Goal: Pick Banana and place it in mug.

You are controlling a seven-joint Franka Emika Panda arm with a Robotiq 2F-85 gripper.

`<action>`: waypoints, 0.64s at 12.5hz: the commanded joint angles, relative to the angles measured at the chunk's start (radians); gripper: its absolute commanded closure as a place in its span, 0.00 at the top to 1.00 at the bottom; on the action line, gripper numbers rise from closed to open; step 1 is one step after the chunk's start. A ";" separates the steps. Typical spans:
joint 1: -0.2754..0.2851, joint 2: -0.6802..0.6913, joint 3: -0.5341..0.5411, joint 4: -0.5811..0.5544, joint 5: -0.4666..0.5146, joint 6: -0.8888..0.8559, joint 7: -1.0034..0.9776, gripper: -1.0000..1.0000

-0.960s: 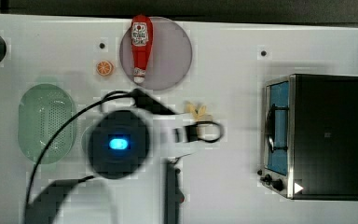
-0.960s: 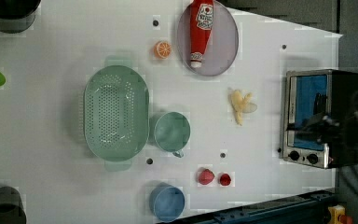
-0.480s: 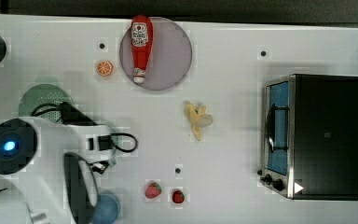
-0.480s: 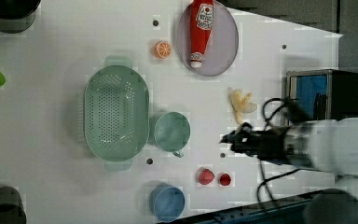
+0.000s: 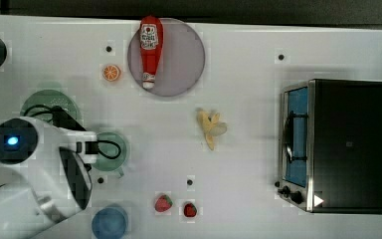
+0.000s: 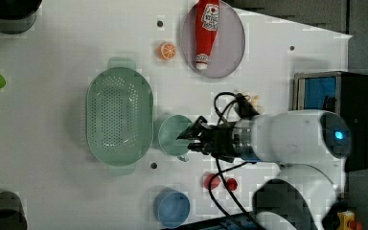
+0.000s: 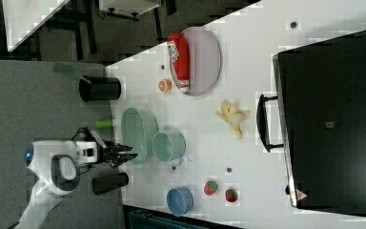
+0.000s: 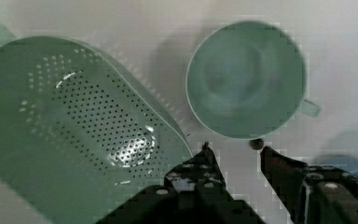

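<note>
The banana (image 5: 210, 128), pale yellow with its peel flaps spread, lies on the white table near the middle, well apart from the arm; the right view has the banana (image 7: 233, 117) beside the oven handle. The mint-green mug (image 5: 113, 153) stands upright next to the colander, and its inside shows bare in the wrist view (image 8: 244, 79). My gripper (image 8: 235, 150) hangs above the table by the mug's rim, open, with nothing between its fingers. In the left view the gripper (image 6: 184, 136) overlaps the mug (image 6: 170, 136).
A green colander (image 6: 120, 117) sits beside the mug. A ketchup bottle (image 5: 150, 50) lies on a grey plate (image 5: 184, 55), with an orange slice (image 5: 111, 72) nearby. Two strawberries (image 5: 163, 202) and a blue cup (image 5: 109, 222) are near the front edge. A toaster oven (image 5: 335, 144) stands at the top view's right.
The arm has swung away from the banana toward the top view's left and now hangs over the mug and colander. The banana stays on the table.
</note>
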 commanded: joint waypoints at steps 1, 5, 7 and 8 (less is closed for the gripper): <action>-0.024 0.020 -0.008 -0.049 -0.032 0.101 0.075 0.37; -0.024 0.079 -0.030 -0.102 -0.122 0.219 0.093 0.37; -0.024 0.105 -0.033 -0.122 -0.122 0.244 0.093 0.51; -0.024 0.115 -0.034 -0.126 -0.122 0.268 0.093 0.62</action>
